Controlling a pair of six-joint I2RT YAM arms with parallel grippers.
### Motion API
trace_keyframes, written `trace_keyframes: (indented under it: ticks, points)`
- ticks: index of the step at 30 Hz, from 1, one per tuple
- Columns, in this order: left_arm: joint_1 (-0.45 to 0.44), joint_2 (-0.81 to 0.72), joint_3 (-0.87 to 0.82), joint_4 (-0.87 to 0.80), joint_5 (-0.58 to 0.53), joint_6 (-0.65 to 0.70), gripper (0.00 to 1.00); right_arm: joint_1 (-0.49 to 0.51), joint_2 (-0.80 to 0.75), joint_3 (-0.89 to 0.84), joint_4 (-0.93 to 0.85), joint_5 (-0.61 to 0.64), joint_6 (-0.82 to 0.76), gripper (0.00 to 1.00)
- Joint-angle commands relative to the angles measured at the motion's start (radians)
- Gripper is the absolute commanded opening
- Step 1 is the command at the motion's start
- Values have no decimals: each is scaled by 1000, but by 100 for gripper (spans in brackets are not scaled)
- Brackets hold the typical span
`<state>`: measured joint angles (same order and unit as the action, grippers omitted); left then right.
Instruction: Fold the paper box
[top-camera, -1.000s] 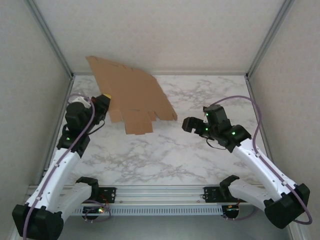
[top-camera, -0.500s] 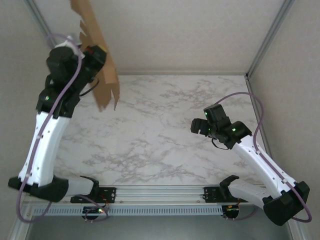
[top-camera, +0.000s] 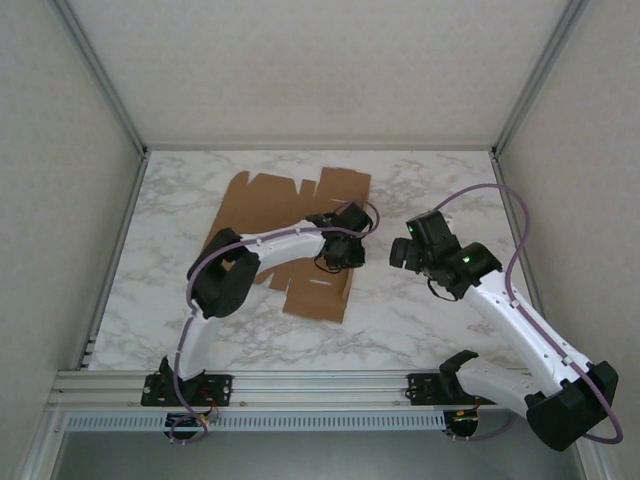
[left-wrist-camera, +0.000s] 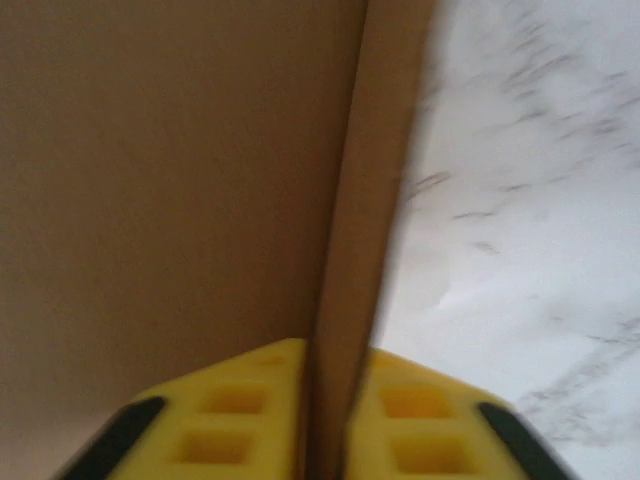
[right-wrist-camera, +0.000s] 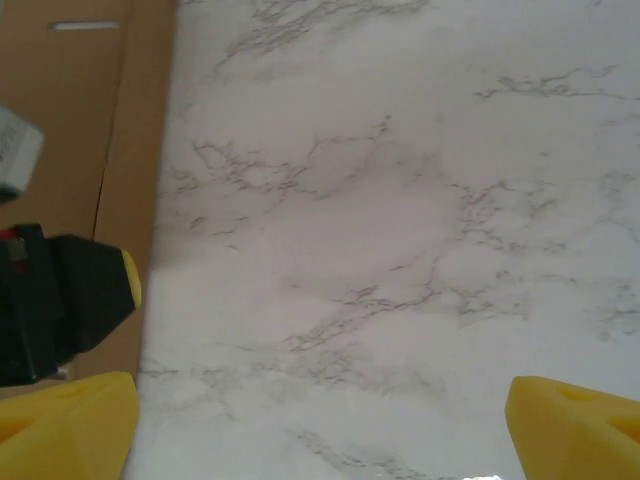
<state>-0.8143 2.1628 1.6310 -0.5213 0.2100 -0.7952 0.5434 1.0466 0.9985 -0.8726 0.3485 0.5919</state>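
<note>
1. The paper box (top-camera: 270, 205), an unfolded brown die-cut sheet, lies flat on the marble-patterned desk (top-camera: 450, 180), left of centre and toward the far side. Its flaps and tabs are spread toward the far and near edges
2. The left arm (top-camera: 270, 245) reaches across the paper box. The left tool (top-camera: 350, 232) sits at the sheet's right-hand edge
3. Left wrist view: an edge strip of the paper box (left-wrist-camera: 345, 250) passes between the two yellow fingers (left-wrist-camera: 230, 420) of the left tool (left-wrist-camera: 330, 430). They stand narrow, one on each side of the strip. The blurred picture does not show whether they press the cardboard
4. The right tool (top-camera: 402, 252) hovers over bare desk just to the right of the paper box. It is near the left tool but apart from it
5. Right wrist view: the right tool (right-wrist-camera: 320, 410) has its yellow fingertips (right-wrist-camera: 70, 420) wide apart, with bare desk (right-wrist-camera: 400, 200) between them and nothing held. The paper box (right-wrist-camera: 80, 120) lies at the left of this view, and the black, yellow-tipped left tool (right-wrist-camera: 60, 300) is in front of it
</note>
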Motion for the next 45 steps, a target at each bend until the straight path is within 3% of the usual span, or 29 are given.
trace_keyframes:
  ticks: [1,2,8,11,16,20,23,32,38,45]
  points:
    - [38,-83,50,177,88,-77,38,-13,-34,-18,-43,70,22,96]
    - [40,-93,60,203,114,-67,47,-20,-39,-19,-51,76,26,97]
    - [82,-230,14,305,226,36,70,-73,-77,-46,4,-37,6,94]
    - [156,-313,-81,353,268,38,70,-98,-54,-64,57,-155,6,89]
    - [380,-431,-300,331,128,-37,63,-105,98,-77,195,-424,9,88]
    - [522,-431,-471,345,93,-94,53,-107,266,-50,291,-466,-9,82]
    - [573,-418,-559,385,100,-118,51,-119,428,47,301,-511,-31,74]
    - [608,-401,-661,430,91,-135,51,-175,791,289,294,-646,-93,67]
    - [616,-403,-760,501,158,-178,49,-198,914,389,271,-766,-154,49]
    - [552,-468,-898,587,246,-232,46,-207,1002,494,163,-717,-238,32]
